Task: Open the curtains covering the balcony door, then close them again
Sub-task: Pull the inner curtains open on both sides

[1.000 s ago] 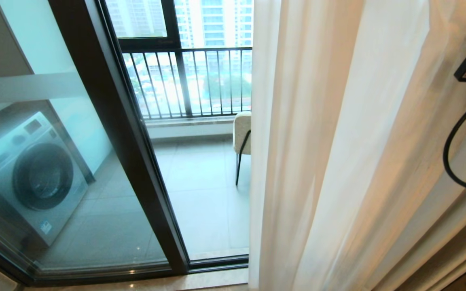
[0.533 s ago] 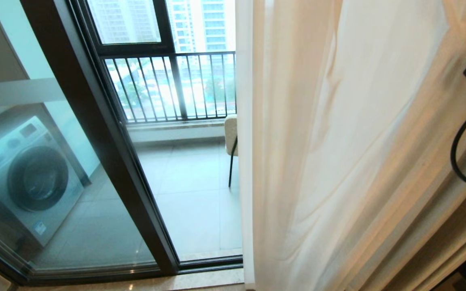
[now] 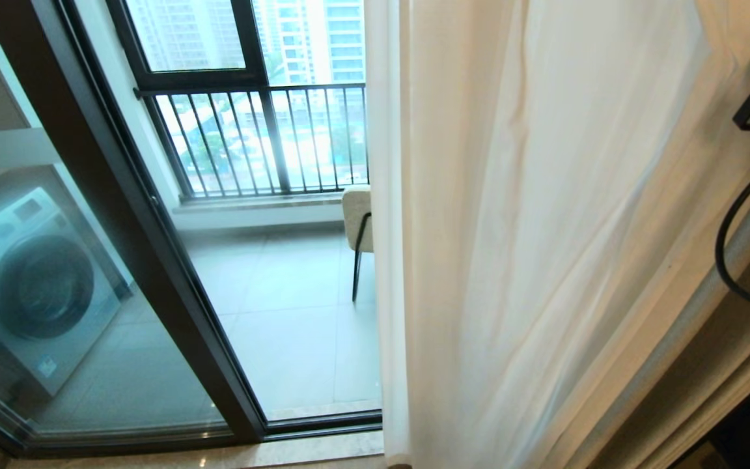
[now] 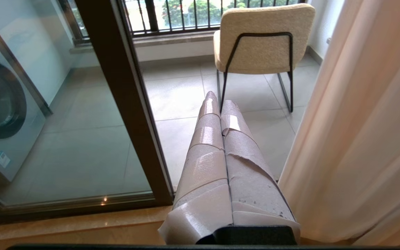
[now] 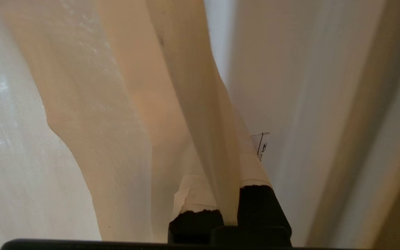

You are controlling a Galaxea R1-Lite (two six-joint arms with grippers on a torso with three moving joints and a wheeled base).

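Between the taped fingers of the right gripper (image 5: 226, 198), a fold of the curtains (image 5: 200, 104) is being pinched tight, high at the fabric's right side. Lower down, the left gripper (image 4: 217, 104) is being kept empty with its taped fingers pressed together, pointing through the open doorway toward a beige chair (image 4: 262, 38). To the robot's left, the balcony door (image 3: 121, 215) is being shown partly uncovered, a washing machine (image 3: 30, 286) sitting behind its glass. Judging by the bared panels, the opening appears well under way; drawing the curtains (image 3: 544, 234) back across the door is being left to do.
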